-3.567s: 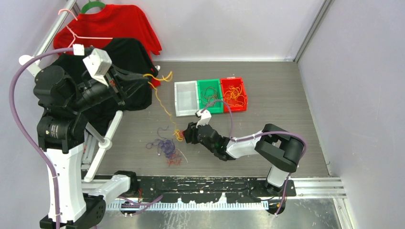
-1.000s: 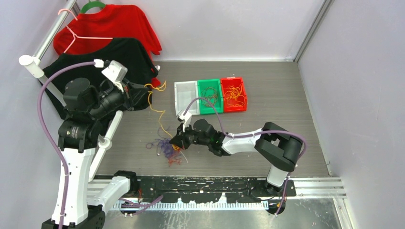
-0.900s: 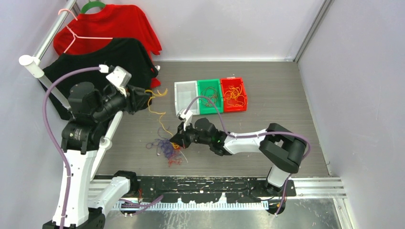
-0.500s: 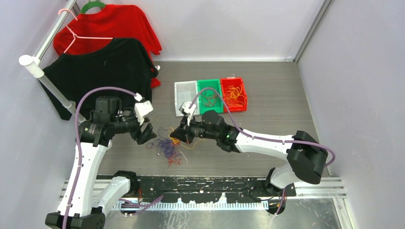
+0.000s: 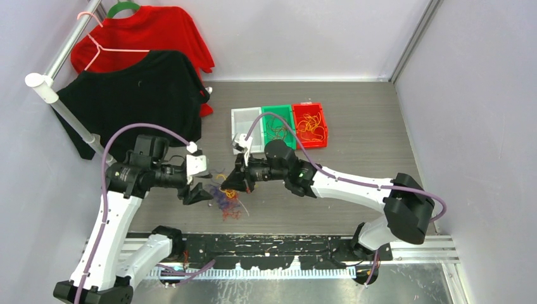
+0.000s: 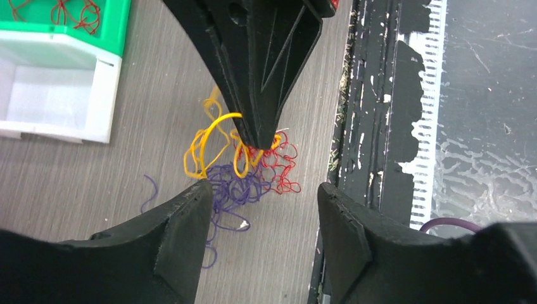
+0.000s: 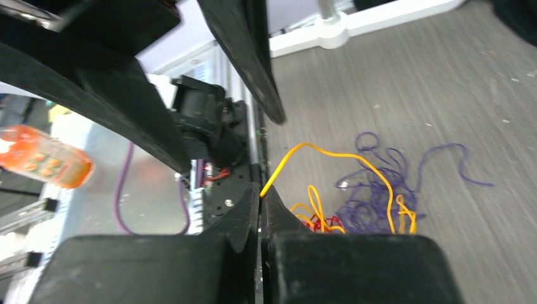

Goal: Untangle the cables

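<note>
L pincer [image 6: 263,190] dropped beside cables [image 6: 237,189] (R pincer [image 6: 261,140] hides tangle's middle).

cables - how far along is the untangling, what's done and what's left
Done: orange cables lie in the red bin, dark red cables in the green bin; the white bin looks empty. In hand: the right gripper is shut on an orange cable drawn from the heap, the open left gripper poised over it. Left: that heap, purple cables and red cables knotted with orange.
</note>
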{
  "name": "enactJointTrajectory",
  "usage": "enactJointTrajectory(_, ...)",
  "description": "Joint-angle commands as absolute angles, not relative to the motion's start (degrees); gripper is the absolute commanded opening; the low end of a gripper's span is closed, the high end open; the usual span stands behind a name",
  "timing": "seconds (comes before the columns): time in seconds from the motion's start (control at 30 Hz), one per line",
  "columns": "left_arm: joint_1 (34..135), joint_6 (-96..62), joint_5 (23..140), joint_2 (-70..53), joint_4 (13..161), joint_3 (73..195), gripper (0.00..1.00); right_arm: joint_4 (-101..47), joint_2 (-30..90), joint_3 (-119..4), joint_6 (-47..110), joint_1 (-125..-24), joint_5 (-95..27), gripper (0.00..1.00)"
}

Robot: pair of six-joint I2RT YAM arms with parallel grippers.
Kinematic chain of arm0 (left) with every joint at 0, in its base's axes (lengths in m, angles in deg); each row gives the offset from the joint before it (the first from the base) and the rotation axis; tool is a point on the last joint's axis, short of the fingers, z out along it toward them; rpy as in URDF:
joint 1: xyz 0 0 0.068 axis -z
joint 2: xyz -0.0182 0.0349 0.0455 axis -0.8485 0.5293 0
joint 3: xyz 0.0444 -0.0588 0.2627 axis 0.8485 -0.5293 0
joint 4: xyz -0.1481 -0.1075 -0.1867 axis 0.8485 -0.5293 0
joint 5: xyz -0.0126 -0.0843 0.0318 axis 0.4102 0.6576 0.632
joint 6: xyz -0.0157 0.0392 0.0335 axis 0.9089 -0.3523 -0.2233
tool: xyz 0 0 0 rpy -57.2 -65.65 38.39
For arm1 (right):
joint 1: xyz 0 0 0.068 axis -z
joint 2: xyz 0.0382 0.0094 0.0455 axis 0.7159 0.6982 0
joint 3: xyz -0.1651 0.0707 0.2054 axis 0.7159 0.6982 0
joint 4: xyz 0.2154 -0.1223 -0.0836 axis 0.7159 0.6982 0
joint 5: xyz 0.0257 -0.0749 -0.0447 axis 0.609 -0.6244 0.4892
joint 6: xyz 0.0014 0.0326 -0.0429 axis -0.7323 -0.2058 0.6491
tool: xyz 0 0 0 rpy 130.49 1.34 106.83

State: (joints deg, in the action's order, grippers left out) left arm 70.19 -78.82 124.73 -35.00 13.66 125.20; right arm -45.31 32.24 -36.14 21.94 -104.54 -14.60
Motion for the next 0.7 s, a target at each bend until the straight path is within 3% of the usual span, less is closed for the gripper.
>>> enactJointTrajectory(0.0,72.11,-82.01,127.82,-37.28,18.06,123.63,0.61,-48.63,33.42,-41.14,16.62,-104.39,-4.22,0.01)
enactJointTrajectory(0.27,75.08,-84.04,125.34,-36.22,20.52,124.77,0.52,-47.37,35.74,-43.99,14.33,-104.35,0.44,0.01)
enactJointTrajectory(0.5,76.85,-82.82,122.48,-38.03,25.29,122.91,0.12,-47.43,35.86,-43.84,13.62,-104.34,1.95,0.02)
enactJointTrajectory(0.67,78.08,-80.74,120.21,-41.38,31.42,120.63,0.12,-49.98,36.03,-42.78,11.38,-104.11,3.98,0.02)
